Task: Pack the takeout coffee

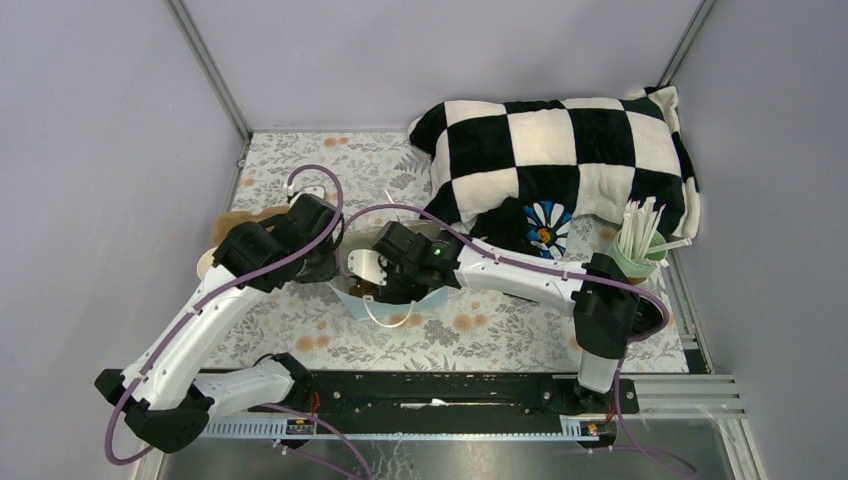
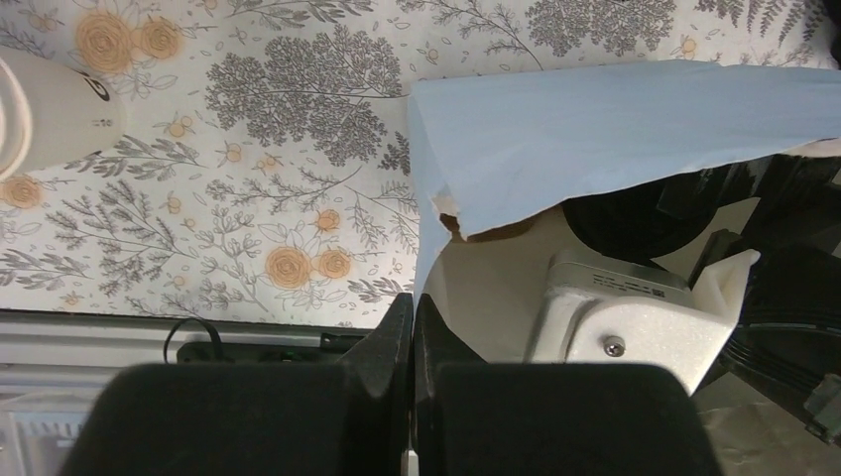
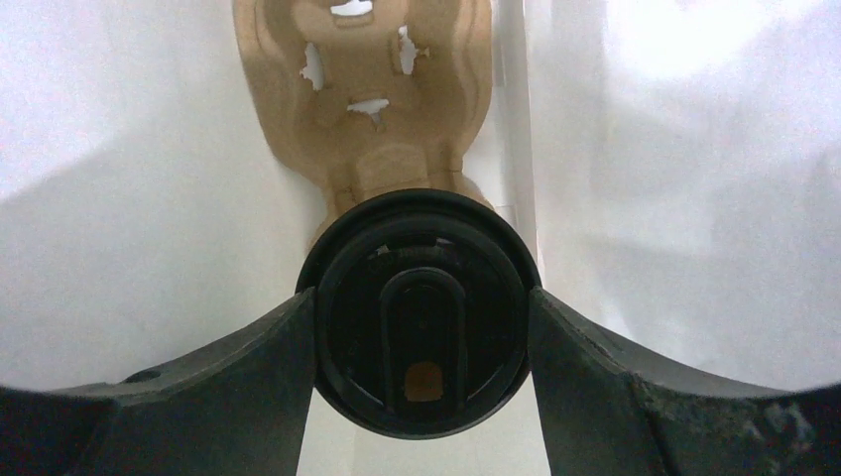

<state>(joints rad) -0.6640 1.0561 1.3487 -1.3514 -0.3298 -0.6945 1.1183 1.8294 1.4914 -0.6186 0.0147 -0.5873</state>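
The takeout coffee shows in the right wrist view as a round black lid (image 3: pixel 420 312) with a small brown sip hole. My right gripper (image 3: pixel 421 302) is shut on it, one finger against each side of the lid. It hangs inside a light blue paper bag (image 1: pixel 432 296), above a brown cardboard cup carrier (image 3: pixel 372 99) on the bag's floor. The cup's body is hidden under the lid. My left gripper (image 2: pixel 413 305) is shut on the bag's (image 2: pixel 595 129) left rim. From above, the left gripper (image 1: pixel 325 262) and right gripper (image 1: pixel 372 272) meet at the bag's mouth.
A black-and-white checkered cushion (image 1: pixel 560 165) fills the back right. A mint-green cup of white straws (image 1: pixel 640 250) stands by the right wall. A cream cup (image 2: pixel 50 109) lies left of the bag. The floral tablecloth (image 1: pixel 480 330) ends at a black rail (image 1: pixel 440 390).
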